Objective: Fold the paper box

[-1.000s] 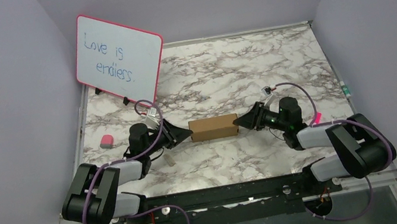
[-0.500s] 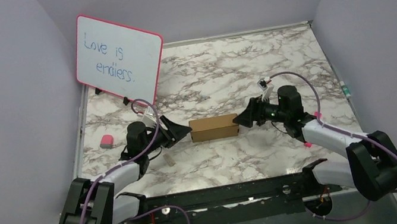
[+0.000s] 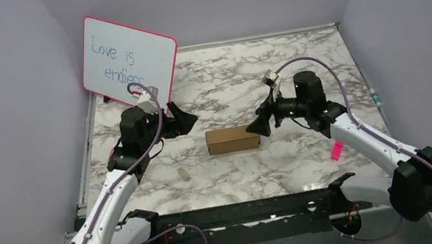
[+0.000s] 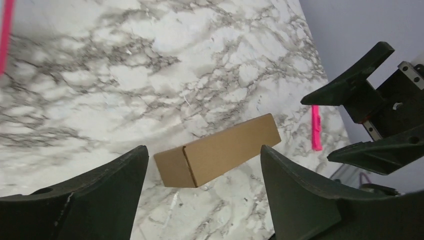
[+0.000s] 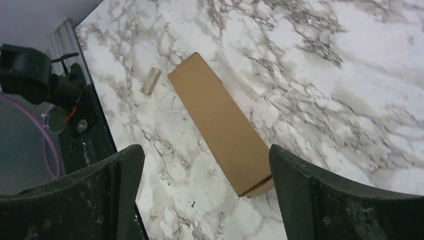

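The paper box (image 3: pixel 232 139) is a small closed brown cardboard box lying flat on the marble table (image 3: pixel 271 74) between the two arms. My left gripper (image 3: pixel 184 119) hangs open above and to the left of it, touching nothing. In the left wrist view the box (image 4: pixel 220 150) lies beyond the wide-spread jaws of the left gripper (image 4: pixel 204 148). My right gripper (image 3: pixel 256 126) is open too, raised just off the box's right end. From the right wrist, the box (image 5: pixel 220 122) sits on the table below the right gripper (image 5: pixel 206 147), apart from its fingers.
A pink-framed whiteboard (image 3: pixel 129 64) leans at the back left, close behind the left arm. A small beige scrap (image 3: pixel 184 173) lies on the table in front of the box. A pink tag (image 3: pixel 336 151) lies on the table beside the right arm. Purple walls close in three sides.
Both grippers have opened wide, let go of the box's ends and lifted up and away from it. The box stays where it was.
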Robot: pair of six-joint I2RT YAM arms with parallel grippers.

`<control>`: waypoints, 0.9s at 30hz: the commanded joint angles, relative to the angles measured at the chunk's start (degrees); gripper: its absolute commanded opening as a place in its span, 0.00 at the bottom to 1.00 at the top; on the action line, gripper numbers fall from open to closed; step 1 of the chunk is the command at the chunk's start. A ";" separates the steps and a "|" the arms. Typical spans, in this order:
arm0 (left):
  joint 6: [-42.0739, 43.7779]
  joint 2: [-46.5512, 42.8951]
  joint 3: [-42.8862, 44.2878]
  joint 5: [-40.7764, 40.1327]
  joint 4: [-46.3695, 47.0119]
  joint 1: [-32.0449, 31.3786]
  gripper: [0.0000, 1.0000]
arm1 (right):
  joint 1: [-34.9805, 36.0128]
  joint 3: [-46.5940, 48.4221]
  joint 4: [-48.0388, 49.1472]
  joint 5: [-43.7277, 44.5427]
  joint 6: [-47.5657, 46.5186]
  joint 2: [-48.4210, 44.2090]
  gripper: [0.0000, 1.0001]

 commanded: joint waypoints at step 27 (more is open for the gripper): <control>25.38 -25.92 -0.93 -32.33 -18.10 0.55 0.99 | 25.57 35.41 -35.35 26.59 -49.81 34.77 0.95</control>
